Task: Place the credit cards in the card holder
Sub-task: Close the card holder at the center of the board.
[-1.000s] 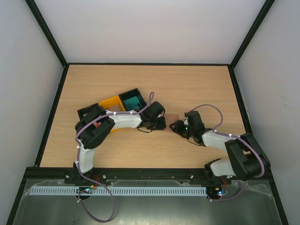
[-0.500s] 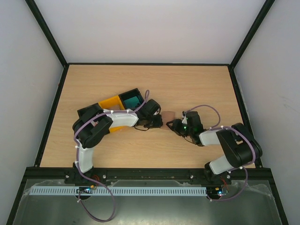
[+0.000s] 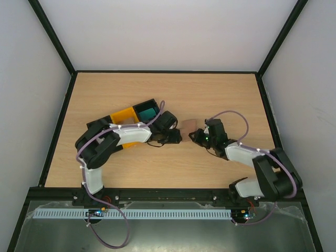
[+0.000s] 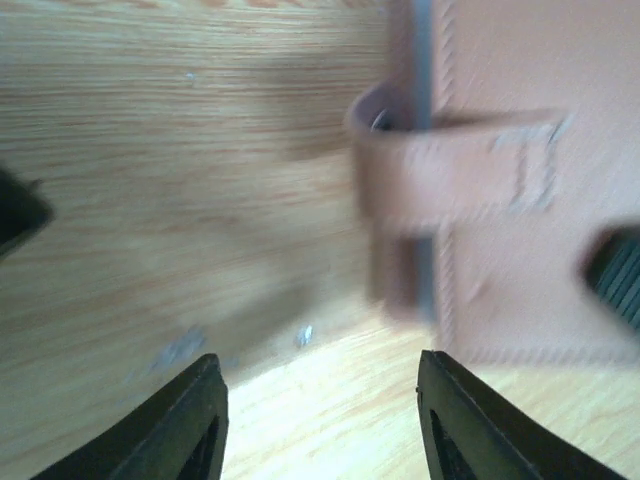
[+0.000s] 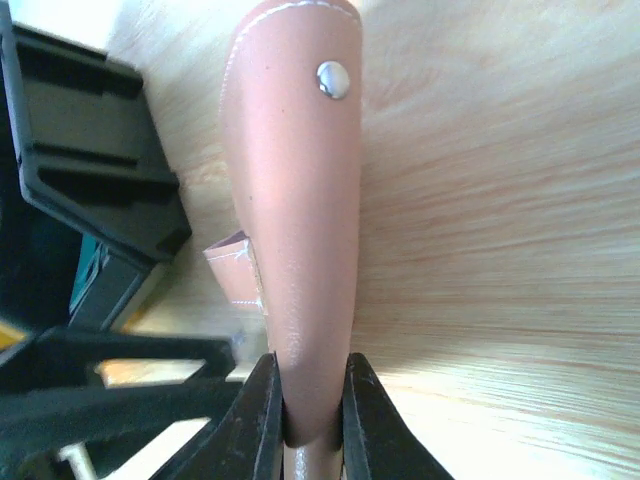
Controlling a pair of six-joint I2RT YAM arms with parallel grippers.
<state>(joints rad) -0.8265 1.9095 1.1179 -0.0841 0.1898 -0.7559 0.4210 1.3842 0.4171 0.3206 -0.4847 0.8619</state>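
- Right gripper (image 5: 305,400): jaws nearly closed, pinching the near end of the card holder (image 5: 295,200). The holder's long axis runs straight out from the fingers and it shows its leather face in the right wrist view, snap stud at its far end.
- Left gripper (image 4: 318,385): jaws wide apart, nothing in them. The holder lies ahead and to the right of it, near but not touching, with its strap side facing the left wrist camera.
- Key relation: the holder sits between the two claws. The right arm has it, so the left arm is the free one for cards.
- Only one credit card is visible, the teal card (image 3: 149,112), in the black tray (image 3: 137,106) left of the holder. It's closer to the left arm.
- Yellow tray (image 3: 124,114) is farther left of the holder, touching the black tray.
- Risk (judgement): the left forearm lies over the trays, so it needs to retract before reaching in.
- Can't tell where the slot opening is; the left wrist view is blurred.
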